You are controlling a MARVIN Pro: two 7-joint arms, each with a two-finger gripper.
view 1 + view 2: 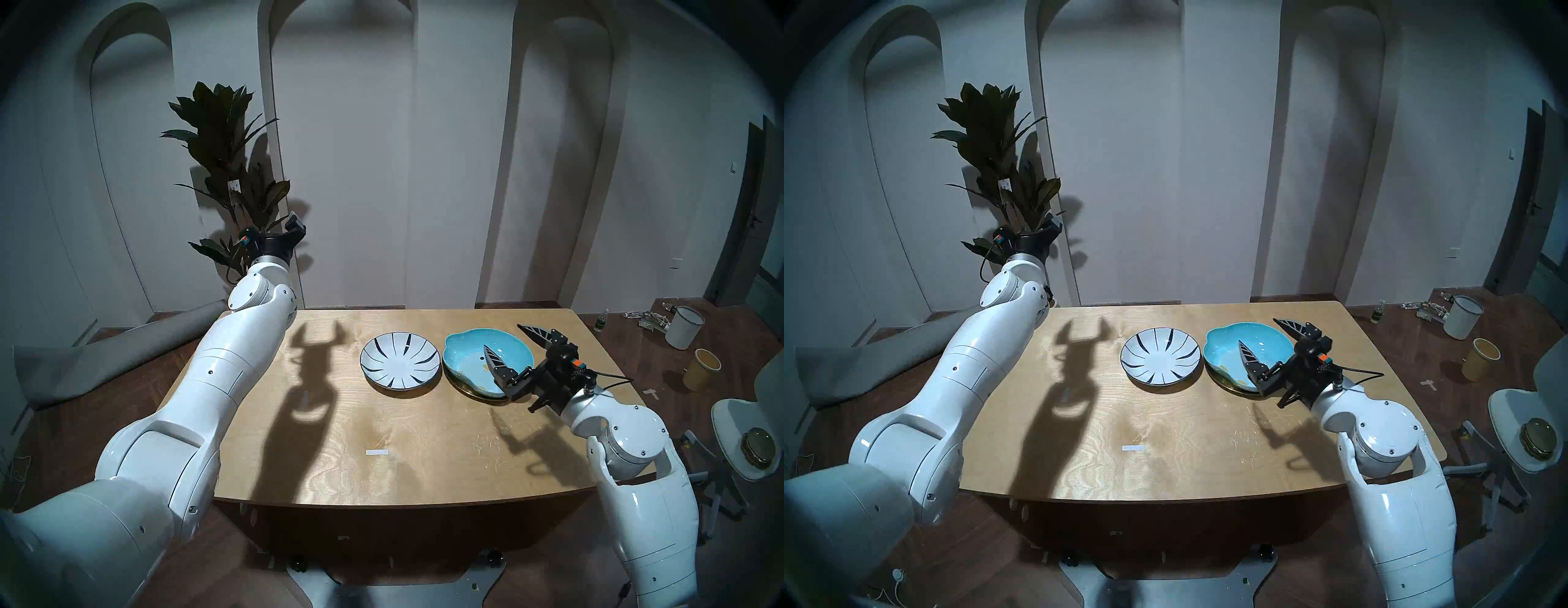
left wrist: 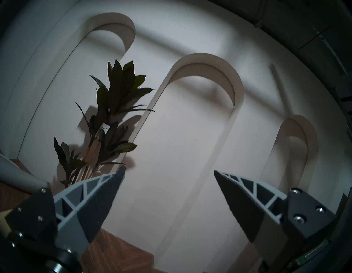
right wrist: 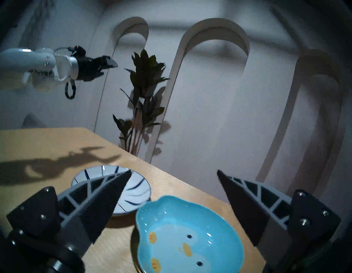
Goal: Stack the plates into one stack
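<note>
The white plate with dark-blue stripes (image 1: 399,361) lies on the wooden table (image 1: 424,446) at the back middle. To its right the turquoise penguin plate (image 1: 466,352) rests on the gold plate, of which only a thin rim (image 1: 464,389) shows. My right gripper (image 1: 502,336) is open and empty, hovering high above the turquoise plate's right half (image 3: 181,225), one finger over the dish and one past its far right edge. My left gripper (image 1: 292,227) is open and empty (image 2: 169,169), raised high off the table's back left corner, facing the wall.
A potted plant (image 1: 229,170) stands behind the left arm. On the floor to the right are a white bucket (image 1: 684,327) and a yellow paper cup (image 1: 702,368). A white chair holds a gold-lidded tin (image 1: 757,446). A white tape strip (image 1: 377,452) marks the table.
</note>
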